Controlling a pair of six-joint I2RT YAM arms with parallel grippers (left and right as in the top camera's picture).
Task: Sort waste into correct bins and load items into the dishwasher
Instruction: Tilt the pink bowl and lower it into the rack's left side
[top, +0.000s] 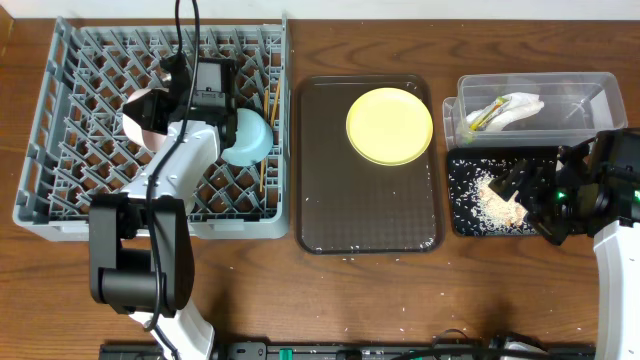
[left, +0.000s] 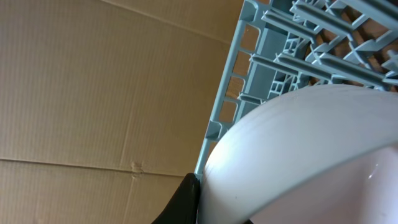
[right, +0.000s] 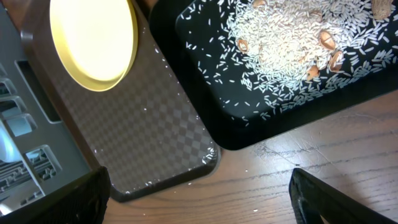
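Left wrist view: one dark finger (left: 185, 200) is showing at the bottom edge, pressing against the rim of the white bowl (left: 298, 149). The left gripper (top: 168, 98) is clenching that bowl, which is filling the lower right of the frame. The rack (left: 227, 93) is lying beyond it, upper right.

Right wrist view: the right gripper (right: 199, 205) is standing released, its fingers (right: 68, 199) spread at the lower corners with nothing between them. Beyond them, the black tray (right: 205, 115) is holding the rice (right: 286, 37) at upper right. The plate (right: 93, 37) is resting on the brown tray (right: 155, 124) at upper left.

Overhead view: the blue bowl (top: 250, 135) and chopsticks (top: 271, 103) are lying in the rack's right part. The napkin (top: 520, 103) and wrapper (top: 482, 117) are sitting in the tub (top: 600, 85) at upper right.
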